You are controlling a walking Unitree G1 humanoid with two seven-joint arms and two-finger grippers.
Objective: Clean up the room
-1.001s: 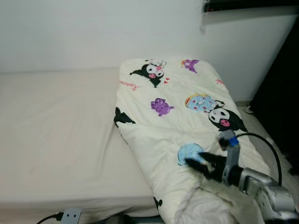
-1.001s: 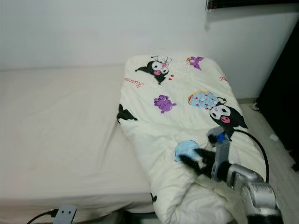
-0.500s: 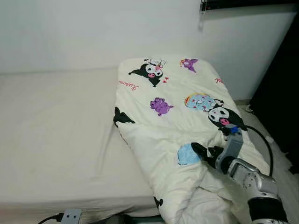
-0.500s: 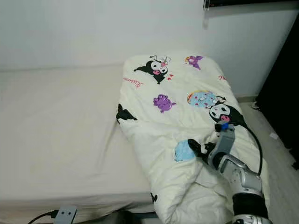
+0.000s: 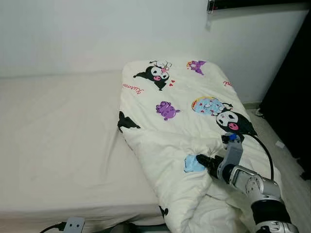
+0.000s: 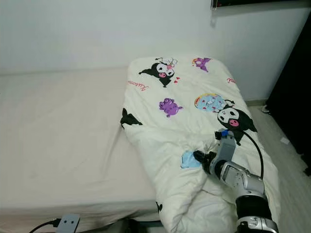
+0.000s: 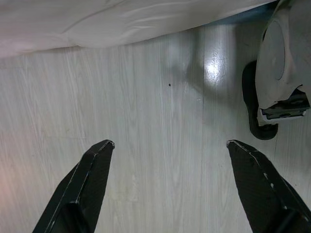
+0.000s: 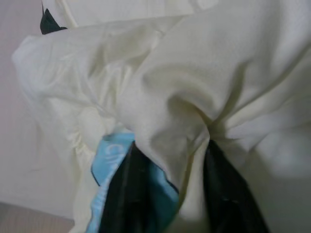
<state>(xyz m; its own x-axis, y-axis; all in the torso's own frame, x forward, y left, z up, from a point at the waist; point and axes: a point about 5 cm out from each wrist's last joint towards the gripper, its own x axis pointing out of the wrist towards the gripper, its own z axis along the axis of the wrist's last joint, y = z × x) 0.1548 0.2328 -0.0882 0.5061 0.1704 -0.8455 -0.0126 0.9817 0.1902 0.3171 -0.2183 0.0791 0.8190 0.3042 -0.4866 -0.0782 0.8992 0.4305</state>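
Pinching a fold of the cartoon-print quilt (image 5: 184, 121), the right gripper (image 5: 203, 160) has its two black fingers (image 8: 129, 194) closed on a ridge of cloth beside a pale blue printed patch (image 5: 193, 164), as the right wrist view shows with fabric bunched between them. The quilt lies folded over the right-hand part of the bed, running from the wall down to the near edge, where its lower end sags off the mattress (image 5: 58, 141) toward the floor; the bare cream mattress stretches away on the robot's left. The grip sits low on the quilt, near its front inner fold, with the arm reaching in from the right. Judging by the puffed creases, the quilt is soft, limp and fairly light, but bulky: it will drape and drag rather than lift as one piece, and a small pinch may slip out under the weight of the trailing cloth. A hold on a thick gathered fold or a corner seems safer than on a single layer. The left gripper (image 7: 170, 150) hangs idle above pale wooden floor (image 7: 146, 97), its fingers spread wide apart and holding nothing, near the overhanging edge of the bedding.
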